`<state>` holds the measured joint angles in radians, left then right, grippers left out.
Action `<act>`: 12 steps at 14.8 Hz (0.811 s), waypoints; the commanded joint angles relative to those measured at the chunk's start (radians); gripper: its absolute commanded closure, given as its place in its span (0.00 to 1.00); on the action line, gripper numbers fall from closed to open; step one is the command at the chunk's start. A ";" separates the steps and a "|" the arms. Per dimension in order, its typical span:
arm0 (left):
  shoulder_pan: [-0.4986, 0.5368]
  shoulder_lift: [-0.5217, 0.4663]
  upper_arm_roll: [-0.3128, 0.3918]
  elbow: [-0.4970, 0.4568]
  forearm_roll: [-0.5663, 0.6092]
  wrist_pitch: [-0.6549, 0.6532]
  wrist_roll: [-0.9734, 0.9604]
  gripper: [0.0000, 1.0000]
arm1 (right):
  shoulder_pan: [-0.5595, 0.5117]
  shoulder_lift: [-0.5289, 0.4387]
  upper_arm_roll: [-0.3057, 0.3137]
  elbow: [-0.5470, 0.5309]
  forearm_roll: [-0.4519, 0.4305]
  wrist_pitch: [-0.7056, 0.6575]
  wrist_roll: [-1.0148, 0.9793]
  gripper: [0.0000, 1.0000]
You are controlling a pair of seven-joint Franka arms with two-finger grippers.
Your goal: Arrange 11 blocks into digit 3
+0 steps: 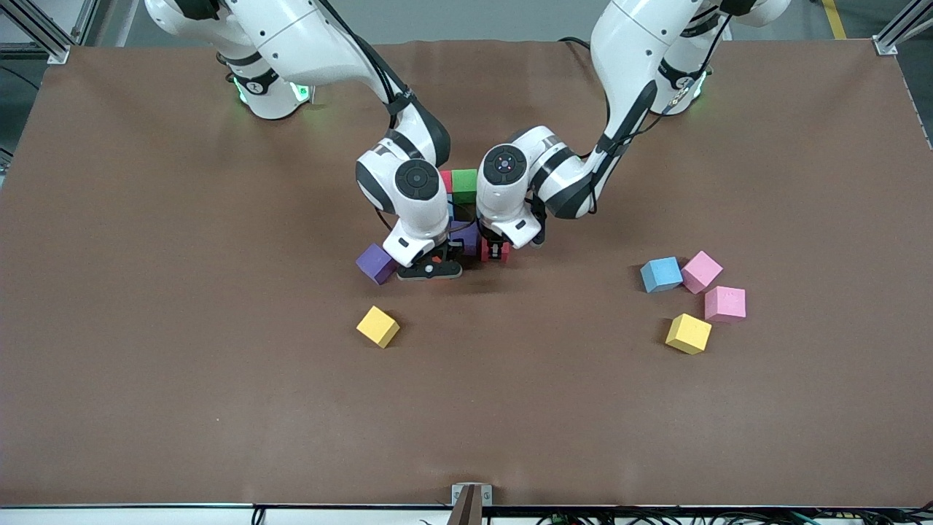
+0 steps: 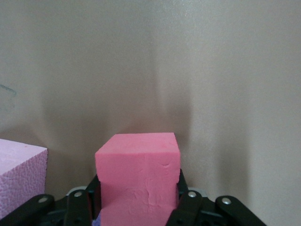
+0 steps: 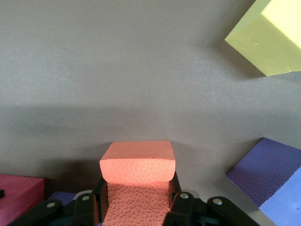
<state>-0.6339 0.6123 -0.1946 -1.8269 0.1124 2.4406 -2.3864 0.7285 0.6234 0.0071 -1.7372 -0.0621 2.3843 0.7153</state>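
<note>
My half-built digit 3 sits mid-table between my two wrists, and the front view gives only scraps of it: a green block at its 12 o'clock end with a red sliver beside it, and a purple block lower down. My left gripper is clamped on a red block at the figure's 5 o'clock corner; the left wrist view shows that block pinched between both fingers, low over the table, with a pale purple block just beside it. My right gripper is closed on an orange block, barely a speck from the front; the right wrist view shows it plainly, gripped on both sides. That view alone shows how near a loose purple block and a yellow block lie; from the front they are the purple at 9 o'clock of my right gripper and the yellow at 7 o'clock. Well off at 4 o'clock lie a blue block, two pink blocks and another yellow one.
</note>
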 commanded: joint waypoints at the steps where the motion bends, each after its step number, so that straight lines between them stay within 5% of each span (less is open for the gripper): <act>1: -0.003 0.015 -0.002 0.006 0.016 0.026 -0.022 0.63 | 0.002 -0.047 0.004 -0.048 -0.015 0.001 0.013 0.95; 12: -0.016 0.029 -0.002 0.026 0.018 0.024 -0.045 0.61 | 0.003 -0.045 0.005 -0.047 -0.013 0.001 0.020 0.95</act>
<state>-0.6424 0.6211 -0.1952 -1.8157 0.1125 2.4542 -2.4012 0.7288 0.6189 0.0096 -1.7394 -0.0621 2.3843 0.7165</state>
